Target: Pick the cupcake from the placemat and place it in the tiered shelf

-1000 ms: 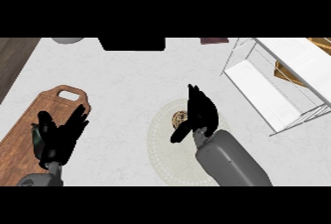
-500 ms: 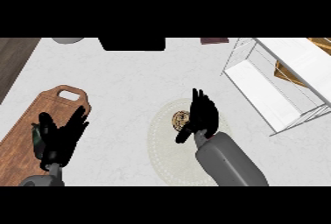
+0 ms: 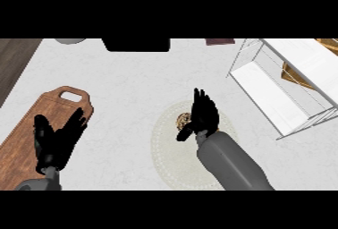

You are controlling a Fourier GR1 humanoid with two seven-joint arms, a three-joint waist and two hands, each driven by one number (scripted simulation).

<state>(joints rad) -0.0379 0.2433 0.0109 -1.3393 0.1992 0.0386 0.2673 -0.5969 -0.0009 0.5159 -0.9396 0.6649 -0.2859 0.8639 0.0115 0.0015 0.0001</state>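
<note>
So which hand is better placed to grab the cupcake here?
The right hand: it is open beside the cupcake on the placemat, nearer the tiered shelf. The left hand rests over the cutting board.

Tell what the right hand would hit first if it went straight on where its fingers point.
Nothing nearby: the right hand points away across the counter. The cupcake lies beside its thumb, not ahead. Far off, it might reach the black object at the top edge; depth unclear.
</note>
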